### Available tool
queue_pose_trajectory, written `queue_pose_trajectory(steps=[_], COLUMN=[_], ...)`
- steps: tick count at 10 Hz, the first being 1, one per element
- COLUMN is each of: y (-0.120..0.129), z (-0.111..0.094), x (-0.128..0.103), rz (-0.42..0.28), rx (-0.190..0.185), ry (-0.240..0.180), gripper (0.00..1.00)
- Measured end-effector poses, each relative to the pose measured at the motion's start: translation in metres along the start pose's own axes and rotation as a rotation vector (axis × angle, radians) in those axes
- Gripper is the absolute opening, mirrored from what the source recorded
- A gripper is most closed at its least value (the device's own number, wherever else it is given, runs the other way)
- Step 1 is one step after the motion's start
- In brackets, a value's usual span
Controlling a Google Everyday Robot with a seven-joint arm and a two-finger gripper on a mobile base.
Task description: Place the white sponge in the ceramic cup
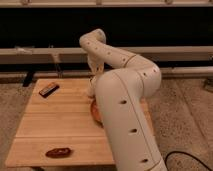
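1. A pale wooden surface made of plank-like boards with visible grain stands on speckled, gritty flooring.
2. The robot's arm is smooth, glossy white plastic, built of fat rounded segments; the nearest segment is a thick cylinder with small dark dots down its side, and it blocks much of the surface's right half.
3. The arm bends up and back over, with a bulbous elbow at the far side, then drops down toward the surface's far middle.
4. The gripper hangs at the end of that drop, well above the boards near the far edge, above and beside an orange-brown round dish.
5. I cannot tell how its fingers stand; the arm's body hides most of them.
6. Only a curved sliver of the round dish shows, peeking from behind the big arm segment.
7. From where I stand, I cannot make out the white sponge or the ceramic cup.
8. A flat, dark rectangular object lies tilted near the far left corner.
9. A small, lumpy reddish-brown item, oblong in shape, rests near the front edge, well apart from everything else.
10. Behind runs a dark wall with pale horizontal rails.
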Motion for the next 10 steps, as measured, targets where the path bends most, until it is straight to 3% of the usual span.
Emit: queue_pose_trajectory(steps=[2, 6, 8, 10], y=[0.003, 0.016, 0.025, 0.028], z=[-0.005, -0.011, -0.014, -0.016], x=[0.001, -0.002, -0.005, -0.007], rz=[-0.018, -0.046, -0.054, -0.057], rx=[0.008, -0.014, -0.039, -0.059], ry=[0.001, -0.010, -0.024, -0.039], gripper=[0.28, 0.68, 0.80, 0.80])
